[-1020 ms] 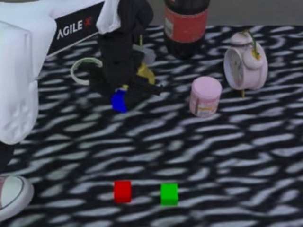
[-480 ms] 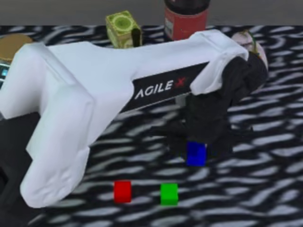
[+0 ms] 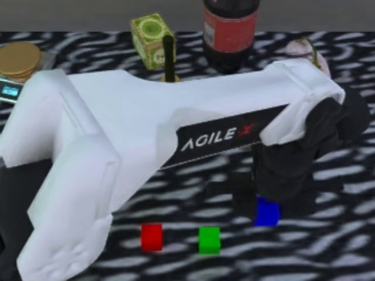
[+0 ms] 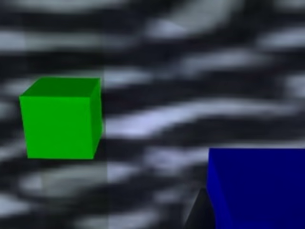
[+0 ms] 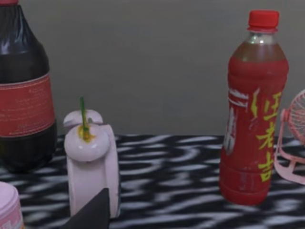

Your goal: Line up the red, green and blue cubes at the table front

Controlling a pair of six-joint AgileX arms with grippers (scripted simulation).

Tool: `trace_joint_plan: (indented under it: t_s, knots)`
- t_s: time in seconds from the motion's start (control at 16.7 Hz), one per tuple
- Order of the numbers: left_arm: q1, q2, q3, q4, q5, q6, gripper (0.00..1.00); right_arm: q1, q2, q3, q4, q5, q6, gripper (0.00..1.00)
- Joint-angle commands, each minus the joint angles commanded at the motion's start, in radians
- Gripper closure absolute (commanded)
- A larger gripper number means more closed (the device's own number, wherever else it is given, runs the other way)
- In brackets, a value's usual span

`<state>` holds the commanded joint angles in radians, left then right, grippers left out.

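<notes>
The left arm (image 3: 146,134) stretches right across the zebra-striped table (image 3: 328,246) from the near left, its white shell with the AgileX lettering covering most of the middle. Its black left gripper (image 3: 265,206) hangs over the near right part of the table with the blue cube (image 3: 266,212) clamped between its fingers. The cube sits to the right of the green cube (image 3: 209,240) and a little farther back than it. From the top view I cannot tell whether the blue cube touches the table.

The red cube (image 3: 151,237) and the green one rest side by side near the front edge, apart from each other, red on the left. In the left wrist view the green cube (image 4: 61,118) stands alone on the stripes and the blue cube (image 4: 257,188) fills the close corner.

At the far edge stand a yellow-green patterned box (image 3: 151,35) and a dark cola bottle (image 3: 230,32) with a red label. A pink alarm clock (image 3: 302,48) shows just past the arm's wrist.

The right arm is out of the top view. Its wrist camera looks toward the far side at the cola bottle (image 5: 26,90), the alarm clock (image 5: 93,162), a red tea bottle (image 5: 255,109) and a pink fan (image 5: 293,138). Whether the right gripper's fingers are spread or closed, I cannot tell.
</notes>
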<state>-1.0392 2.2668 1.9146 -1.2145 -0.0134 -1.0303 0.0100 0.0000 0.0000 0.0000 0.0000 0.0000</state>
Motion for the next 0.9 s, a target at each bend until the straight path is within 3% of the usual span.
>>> trace_joint_plan:
  t_s: [0.24, 0.6, 0.9]
  knots:
    - [0.002, 0.008, -0.012, 0.017, 0.001, 0.006, 1.0, 0.0, 0.0, 0.0, 0.0, 0.0, 0.0, 0.0]
    - [0.008, 0.064, -0.147, 0.217, 0.001, 0.008, 1.0, 0.0, 0.0, 0.0, 0.0, 0.0, 0.0, 0.0]
    - [0.007, 0.072, -0.161, 0.233, 0.001, 0.008, 1.0, 0.0, 0.0, 0.0, 0.0, 0.0, 0.0, 0.0]
